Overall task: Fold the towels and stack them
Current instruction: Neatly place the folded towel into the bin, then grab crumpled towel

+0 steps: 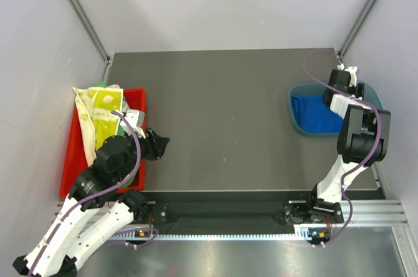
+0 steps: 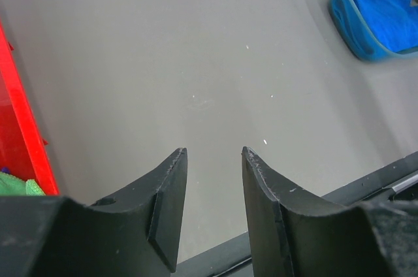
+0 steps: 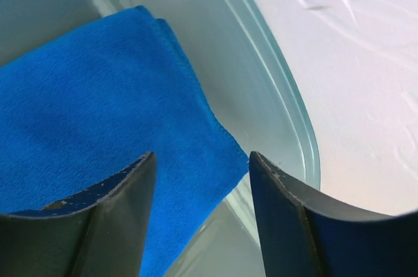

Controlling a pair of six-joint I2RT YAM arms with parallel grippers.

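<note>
Left gripper [image 2: 213, 153]: your jaws stand apart with nothing between them, over the bare table [image 2: 215, 61], just beside the red tray [image 1: 72, 159] at the left of the overhead frame.
Right gripper [image 3: 201, 159]: your jaws stand apart, grasping nothing, directly over the blue towel [image 3: 98, 114].
Blue towel: folded, lying inside the blue bin [image 3: 287, 107] at the right edge of the overhead frame.
Yellow towel [image 1: 101, 110]: crumpled, lemon print showing, heaped over the tray's far end, upper left.
Green towel [image 2: 13, 185]: you see only a corner, inside the tray, lower left of the left wrist view.
</note>
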